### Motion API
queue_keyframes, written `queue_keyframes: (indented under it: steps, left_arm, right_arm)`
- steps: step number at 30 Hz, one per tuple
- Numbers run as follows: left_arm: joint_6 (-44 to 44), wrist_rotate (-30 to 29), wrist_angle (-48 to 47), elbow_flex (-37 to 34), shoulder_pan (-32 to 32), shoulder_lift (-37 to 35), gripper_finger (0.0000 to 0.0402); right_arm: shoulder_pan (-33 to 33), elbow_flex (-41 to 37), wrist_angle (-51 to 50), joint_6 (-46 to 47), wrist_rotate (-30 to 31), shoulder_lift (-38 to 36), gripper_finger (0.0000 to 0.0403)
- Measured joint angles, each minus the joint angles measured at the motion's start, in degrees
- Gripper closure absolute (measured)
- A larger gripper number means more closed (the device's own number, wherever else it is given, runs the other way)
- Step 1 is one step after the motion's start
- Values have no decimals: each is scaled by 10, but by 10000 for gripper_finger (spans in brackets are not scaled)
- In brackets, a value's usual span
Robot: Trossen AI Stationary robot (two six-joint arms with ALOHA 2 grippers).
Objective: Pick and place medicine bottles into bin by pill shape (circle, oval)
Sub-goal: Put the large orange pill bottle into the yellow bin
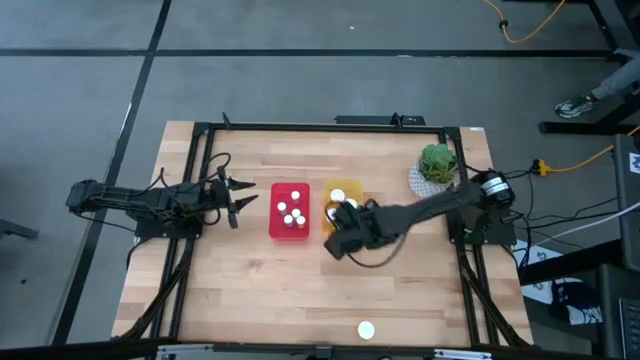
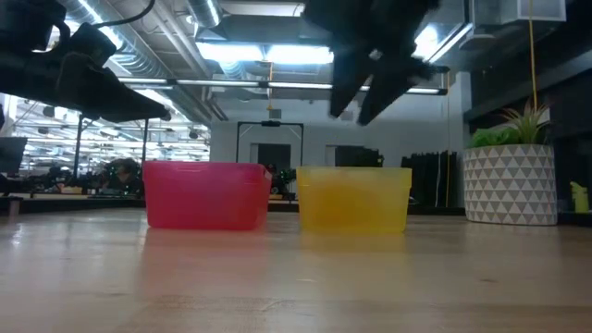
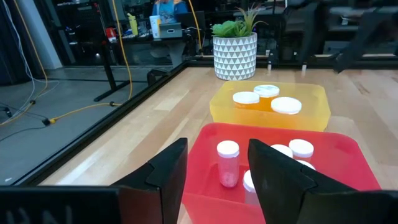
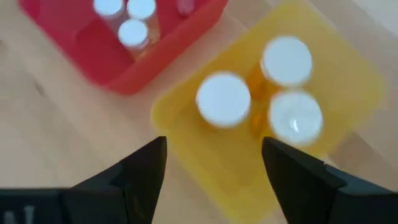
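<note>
Your right gripper (image 4: 214, 168) hangs open and empty over the yellow bin (image 1: 352, 190), three bottles (image 4: 222, 99) inside; left gripper (image 3: 217, 180), open, faces the red bin (image 1: 289, 210)

The high view looks straight down on the table (image 1: 250, 290); the low view looks level across it. Each wrist view looks close past its own fingers; all share the red bin (image 1: 289, 211) and yellow bin (image 4: 348, 81).

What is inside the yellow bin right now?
Three white-capped bottles with orange bodies sit in the yellow bin. From above, the right arm's fingers cover part of it, so not every cap shows fully there.
</note>
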Motion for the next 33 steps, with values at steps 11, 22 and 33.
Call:
queue_keyframes:
  steps: [11,22,33]
  left_arm:
    - [0,0,0,0,0,0,240]
    - [0,0,0,0,0,0,239]
    - [0,0,0,0,0,0,240]
  right_arm:
    - [191,0,-113,207,12,-18,137]
    - [349,0,-71,300,4,-8,138]
    - [426,0,71,357,18,50,182]
